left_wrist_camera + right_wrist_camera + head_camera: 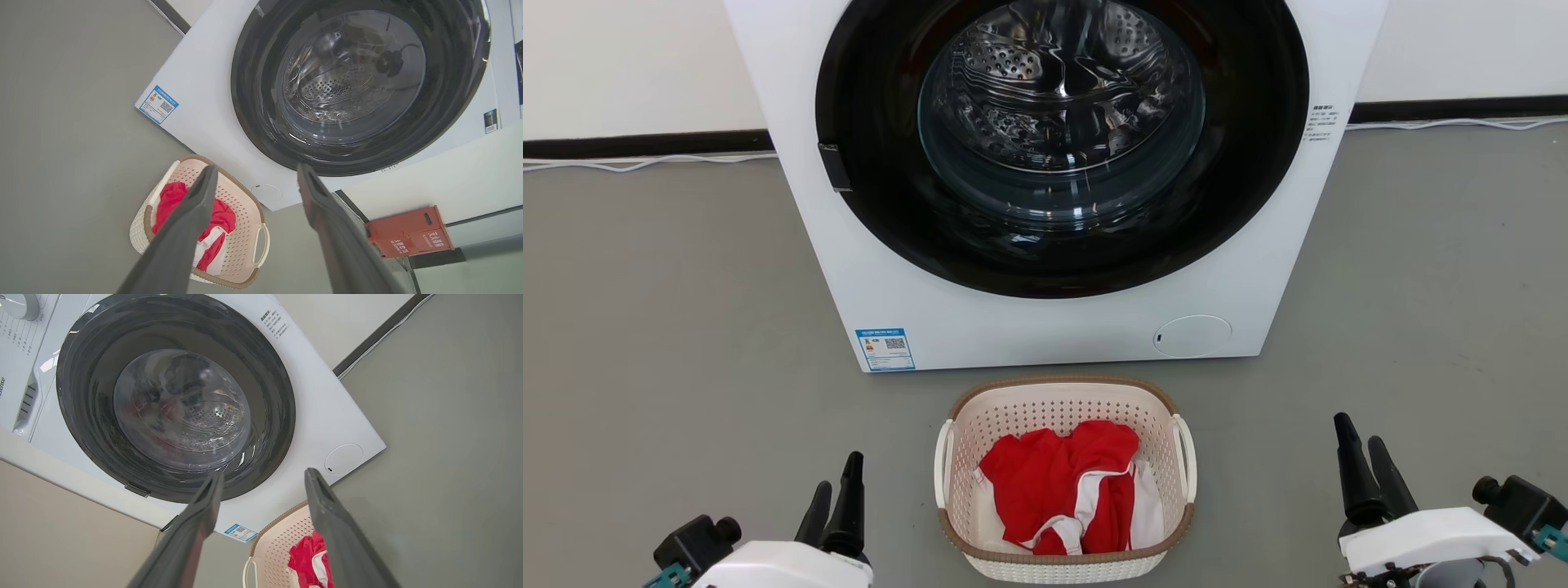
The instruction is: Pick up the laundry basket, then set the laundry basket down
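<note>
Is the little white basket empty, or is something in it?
Not empty. The cream perforated plastic basket with the brown rim holds crumpled red-and-white clothing.

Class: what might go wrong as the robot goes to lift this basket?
The left gripper and right gripper hang open, clear of the laundry basket; its thin loop handles are easy to miss. The washer stands close behind and might be bumped. An uneven lift may spill the red cloth.
</note>
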Robot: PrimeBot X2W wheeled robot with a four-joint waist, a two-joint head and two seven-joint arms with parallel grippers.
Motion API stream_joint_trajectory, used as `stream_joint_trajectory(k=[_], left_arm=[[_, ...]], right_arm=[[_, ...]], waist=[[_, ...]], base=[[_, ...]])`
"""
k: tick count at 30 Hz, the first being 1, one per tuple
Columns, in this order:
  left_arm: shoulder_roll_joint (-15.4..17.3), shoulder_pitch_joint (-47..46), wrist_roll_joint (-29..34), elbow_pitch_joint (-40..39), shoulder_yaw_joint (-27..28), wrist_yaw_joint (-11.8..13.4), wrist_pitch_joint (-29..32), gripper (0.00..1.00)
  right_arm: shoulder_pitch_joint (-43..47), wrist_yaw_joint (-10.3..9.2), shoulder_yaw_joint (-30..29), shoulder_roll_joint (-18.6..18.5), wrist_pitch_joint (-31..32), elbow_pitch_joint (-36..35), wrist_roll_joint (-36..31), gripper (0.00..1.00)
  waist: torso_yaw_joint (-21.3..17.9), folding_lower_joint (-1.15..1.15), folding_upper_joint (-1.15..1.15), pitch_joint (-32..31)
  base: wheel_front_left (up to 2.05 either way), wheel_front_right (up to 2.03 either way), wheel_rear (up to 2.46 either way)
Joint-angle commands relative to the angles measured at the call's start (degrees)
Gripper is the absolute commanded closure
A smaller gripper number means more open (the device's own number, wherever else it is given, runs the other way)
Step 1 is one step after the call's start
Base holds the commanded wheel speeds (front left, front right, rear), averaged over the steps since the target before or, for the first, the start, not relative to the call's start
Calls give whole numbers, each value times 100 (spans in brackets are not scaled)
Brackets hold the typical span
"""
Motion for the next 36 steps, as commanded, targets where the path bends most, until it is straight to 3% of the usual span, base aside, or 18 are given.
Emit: stream_joint_trajectory(k=[1,36], left_arm=[[50,-273,168,-181,55,30,-76,0],[177,-305,3298,-291,-406,270,-664,0]], right_arm=[[-162,22,83,-70,-100,-109,-178,0],[-276,34,203,-182,-688,380,-2838,0]], waist=[[-1,-1,0,1],[-56,-1,0,13]], base=[[0,0,0],[0,0,0]])
